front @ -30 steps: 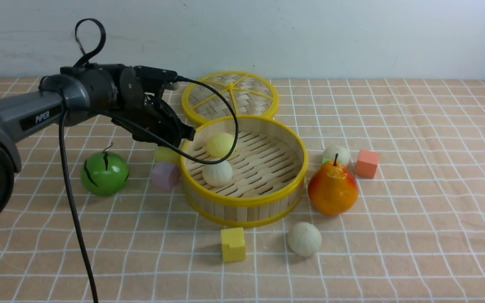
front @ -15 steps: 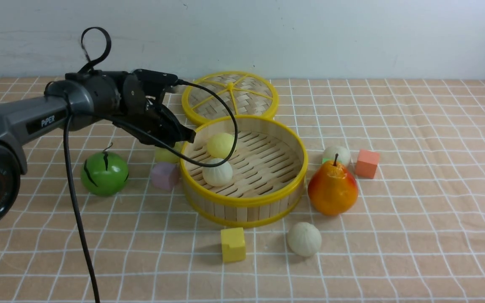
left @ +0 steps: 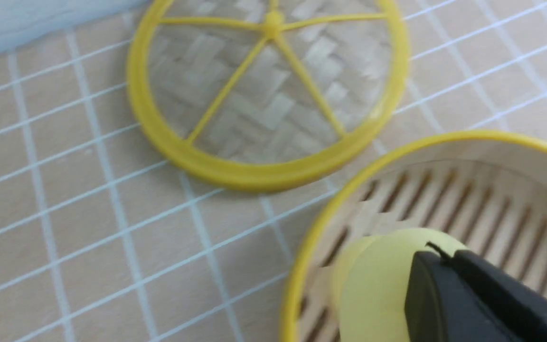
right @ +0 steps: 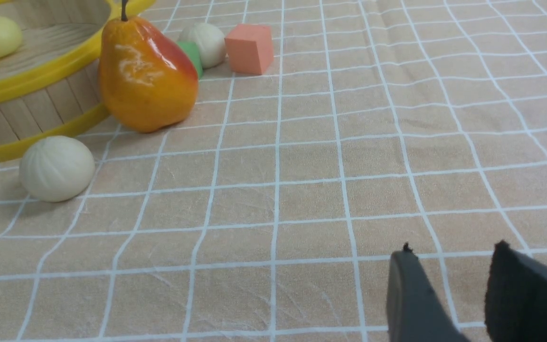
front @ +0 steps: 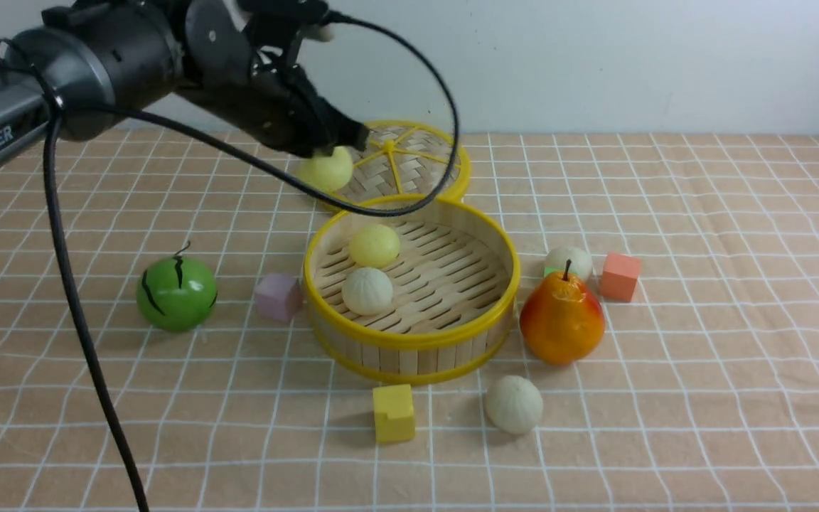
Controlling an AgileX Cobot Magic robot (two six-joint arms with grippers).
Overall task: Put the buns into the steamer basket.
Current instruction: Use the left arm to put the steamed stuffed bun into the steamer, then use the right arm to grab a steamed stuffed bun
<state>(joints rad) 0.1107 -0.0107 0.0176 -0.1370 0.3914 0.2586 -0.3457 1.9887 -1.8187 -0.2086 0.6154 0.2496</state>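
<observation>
My left gripper (front: 330, 158) is shut on a smooth pale yellow bun (front: 325, 170) and holds it in the air over the far left rim of the steamer basket (front: 409, 340). In the left wrist view one black finger (left: 463, 299) presses on that bun (left: 373, 289) above the basket rim (left: 302, 266). In the basket lie a yellow bun (front: 374, 245) and a pleated bun (front: 367, 290). One pleated bun (front: 514, 404) lies in front of the basket, another (front: 569, 261) behind the pear. My right gripper (right: 454, 266) is open and empty over bare cloth.
The woven lid (front: 409, 160) lies behind the basket. An orange pear (front: 562, 318) stands at the basket's right, with an orange cube (front: 620, 276) and a green cube (front: 550, 271) beyond it. A green striped ball (front: 176, 292) and purple cube (front: 278, 296) lie left, a yellow cube (front: 393, 412) in front.
My left gripper has risen from the table at the basket's left side, lifting the yellow bun up and toward the back.
</observation>
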